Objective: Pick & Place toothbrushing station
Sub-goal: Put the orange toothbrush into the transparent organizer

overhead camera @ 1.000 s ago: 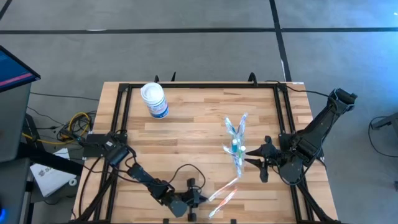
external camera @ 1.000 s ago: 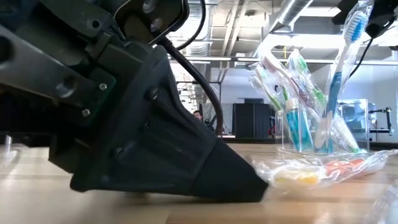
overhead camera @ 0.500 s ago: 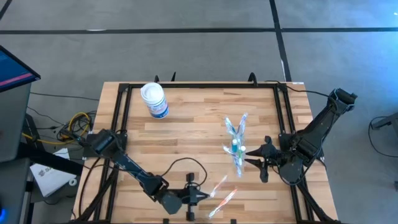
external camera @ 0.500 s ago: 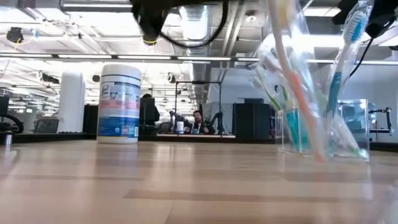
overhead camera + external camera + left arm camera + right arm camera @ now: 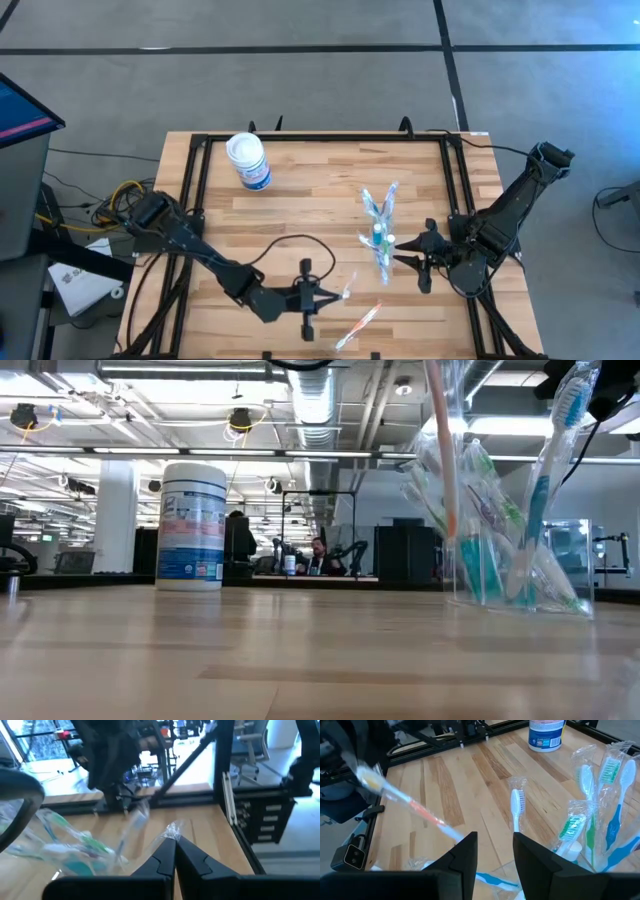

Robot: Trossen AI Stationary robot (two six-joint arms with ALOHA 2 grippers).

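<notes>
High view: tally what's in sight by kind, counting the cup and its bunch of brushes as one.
White canister: 1
Clear cup with its bunch of toothbrushes: 1
Loose wrapped toothbrushes: 2, one in the left gripper's fingers, one lying on the table
Total: 4
</notes>
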